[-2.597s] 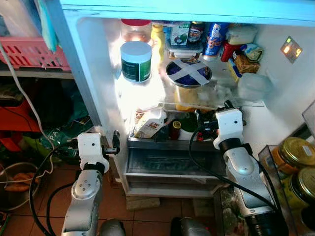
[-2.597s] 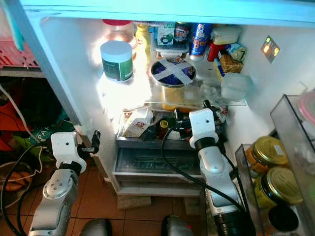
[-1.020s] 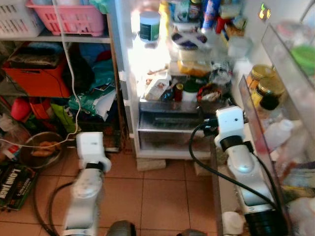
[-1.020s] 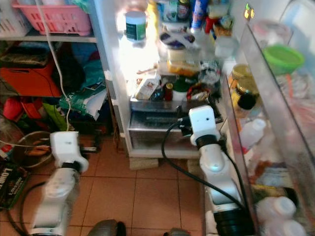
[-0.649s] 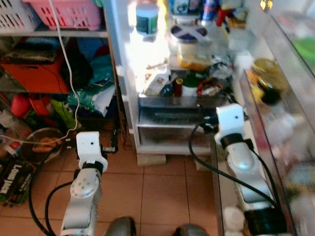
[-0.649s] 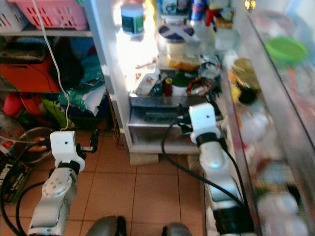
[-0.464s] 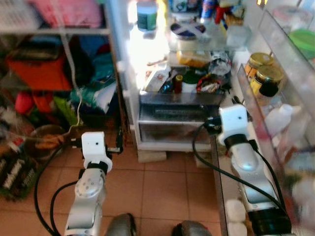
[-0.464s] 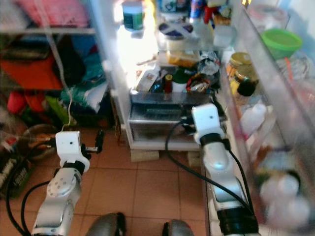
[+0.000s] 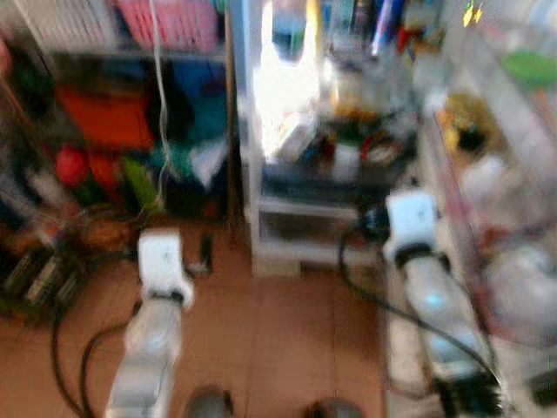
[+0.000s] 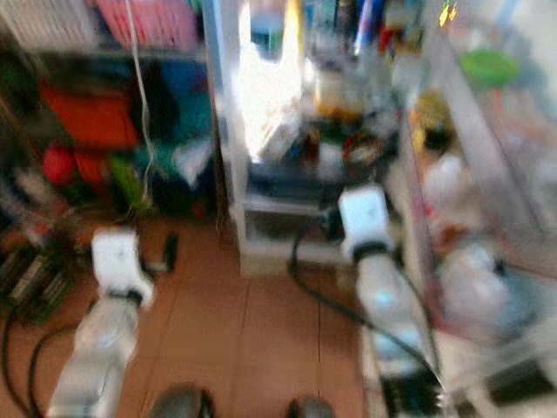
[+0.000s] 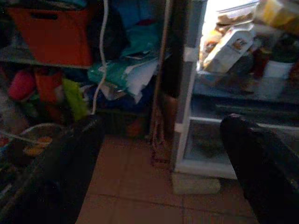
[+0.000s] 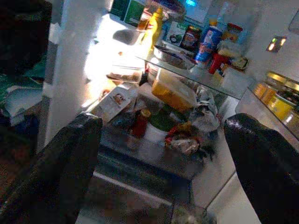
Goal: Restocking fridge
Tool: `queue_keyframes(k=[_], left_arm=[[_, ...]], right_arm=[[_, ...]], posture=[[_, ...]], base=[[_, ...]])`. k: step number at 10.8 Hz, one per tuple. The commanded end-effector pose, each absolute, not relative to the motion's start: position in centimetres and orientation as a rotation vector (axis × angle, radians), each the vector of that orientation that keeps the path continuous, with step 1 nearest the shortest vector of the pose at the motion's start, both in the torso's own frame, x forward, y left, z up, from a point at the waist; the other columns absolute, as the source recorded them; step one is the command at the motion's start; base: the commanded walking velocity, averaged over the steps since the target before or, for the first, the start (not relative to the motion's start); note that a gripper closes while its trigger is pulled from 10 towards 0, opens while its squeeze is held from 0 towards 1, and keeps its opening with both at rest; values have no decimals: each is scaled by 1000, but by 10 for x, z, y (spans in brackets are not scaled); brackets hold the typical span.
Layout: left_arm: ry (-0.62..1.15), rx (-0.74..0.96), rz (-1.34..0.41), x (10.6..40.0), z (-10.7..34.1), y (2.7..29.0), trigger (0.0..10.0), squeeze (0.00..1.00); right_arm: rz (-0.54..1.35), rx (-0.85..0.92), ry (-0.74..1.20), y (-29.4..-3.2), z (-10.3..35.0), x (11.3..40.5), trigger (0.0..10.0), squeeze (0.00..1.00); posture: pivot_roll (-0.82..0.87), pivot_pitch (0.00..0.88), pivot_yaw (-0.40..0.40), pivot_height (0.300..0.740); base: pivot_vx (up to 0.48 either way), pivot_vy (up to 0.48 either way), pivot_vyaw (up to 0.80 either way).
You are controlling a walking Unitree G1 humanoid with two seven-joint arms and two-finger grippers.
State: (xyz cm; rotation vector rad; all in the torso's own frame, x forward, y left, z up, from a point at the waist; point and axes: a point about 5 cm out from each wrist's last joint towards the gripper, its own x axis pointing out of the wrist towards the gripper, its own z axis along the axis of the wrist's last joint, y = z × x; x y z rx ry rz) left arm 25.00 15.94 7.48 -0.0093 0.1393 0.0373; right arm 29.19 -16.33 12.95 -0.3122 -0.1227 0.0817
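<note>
Reddish-brown floor tiles (image 9: 287,340) run up to an open fridge (image 9: 261,131), bright inside. Left of it stands a dim shelf (image 11: 28,56) with an orange box (image 11: 51,32) and a pink basket (image 9: 178,22) above.

Fridge shelf (image 12: 154,156), ahead of my right claw (image 12: 159,154): carton (image 12: 114,100), yellow-capped red bottle (image 12: 139,122), orange tub (image 12: 174,89).
Tiled floor (image 11: 135,205): under my left claw (image 11: 159,163).

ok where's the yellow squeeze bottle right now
The yellow squeeze bottle stands on the fridge's upper glass shelf in the right wrist view, at the brightly lit end, with jars and a blue can alongside.
</note>
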Motion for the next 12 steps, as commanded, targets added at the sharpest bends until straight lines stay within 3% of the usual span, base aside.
queue_keyframes(k=[1,3,5,7,12], left_arm=[[153,-4,42,251,74,160,10000,0],[144,-1,42,251,75,160,10000,0],[139,-5,48,251,76,161,10000,0],[144,-15,52,251,76,162,10000,0],[151,-8,40,251,75,161,10000,0]], right_arm=[[73,-326,-134,-168,133,294,10000,804],[-92,-448,-166,-192,140,297,10000,812],[-167,-402,-120,-210,135,297,10000,773],[-158,-395,-102,-210,131,296,10000,769],[-121,-382,-109,-201,128,295,10000,765]], posture=[[23,79,-9,740],[24,80,-6,740],[22,80,-6,740],[20,83,-5,740],[20,90,-1,740]], base=[[-247,0,0],[0,0,0],[0,0,0],[0,0,0],[-284,0,0]])
